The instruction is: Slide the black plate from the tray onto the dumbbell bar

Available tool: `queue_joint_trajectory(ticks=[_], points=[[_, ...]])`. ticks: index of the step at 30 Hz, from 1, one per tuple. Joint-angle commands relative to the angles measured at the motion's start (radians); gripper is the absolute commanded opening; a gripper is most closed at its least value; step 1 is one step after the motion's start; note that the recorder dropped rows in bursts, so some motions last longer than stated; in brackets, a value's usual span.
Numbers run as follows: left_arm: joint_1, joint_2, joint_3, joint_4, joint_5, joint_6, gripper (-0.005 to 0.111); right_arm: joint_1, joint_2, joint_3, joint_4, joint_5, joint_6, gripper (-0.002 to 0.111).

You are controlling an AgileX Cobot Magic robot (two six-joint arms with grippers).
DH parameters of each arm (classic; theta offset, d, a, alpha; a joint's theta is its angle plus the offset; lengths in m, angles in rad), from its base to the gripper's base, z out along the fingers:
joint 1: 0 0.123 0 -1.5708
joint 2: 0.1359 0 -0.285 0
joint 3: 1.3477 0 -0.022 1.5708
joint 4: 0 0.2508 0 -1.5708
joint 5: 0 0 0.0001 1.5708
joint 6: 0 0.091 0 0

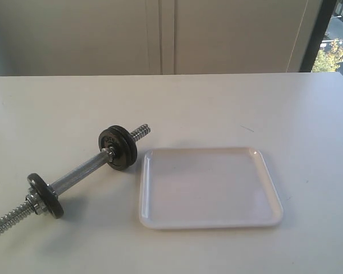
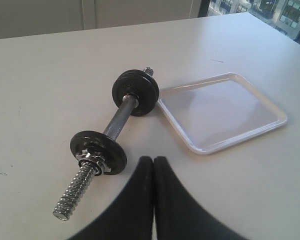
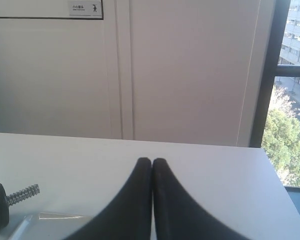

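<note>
Both my grippers are closed with nothing in them. The left gripper [image 2: 153,165] and the right gripper [image 3: 152,165] each show 2 black fingers pressed flat together.

In the exterior view the dumbbell bar [image 1: 80,174] lies on the table [image 1: 217,103], running from about 8 o'clock to 2 o'clock. It lies at 9 o'clock from the tray [image 1: 211,224]. The black plate [image 1: 128,153] is threaded on the bar. It looks to be the outer one of 2 discs packed face to face, just beside the tray's far left corner, with the inner disc [image 1: 110,140] in front of it. I cannot tell whether the plate touches the tray's rim. A single disc [image 1: 46,195] sits further down the bar toward 8 o'clock.

My left gripper hangs over the table, apart from the bar. The bar's near threaded end [image 2: 72,197] and the single disc come first in front of its tips. The black plate is well beyond them, up the bar. My right gripper is also clear of everything, and the black plate shows only as a dark sliver at the edge of its view.
</note>
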Motion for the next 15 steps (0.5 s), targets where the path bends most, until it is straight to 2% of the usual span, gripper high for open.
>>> queue_joint_trajectory(ticks=[1,5,9,12,15], points=[[0.003,-0.006,0.006,-0.018,-0.005,-0.009,0.000,-0.003,-0.006,0.005,-0.001,-0.007,0.002,0.000],[0.003,-0.006,0.008,-0.012,-0.005,-0.004,0.000,-0.003,-0.006,0.005,-0.001,-0.007,0.002,0.000],[0.003,-0.032,0.032,-0.003,-0.025,0.099,0.000,-0.003,-0.006,0.005,-0.001,-0.007,0.002,0.000],[0.017,-0.037,0.103,-0.002,-0.168,0.168,0.000,-0.003,-0.006,0.005,-0.001,-0.007,0.002,0.000],[0.075,-0.037,0.198,-0.005,-0.380,0.156,0.000,-0.003,-0.010,0.005,-0.001,-0.003,0.002,0.000]])
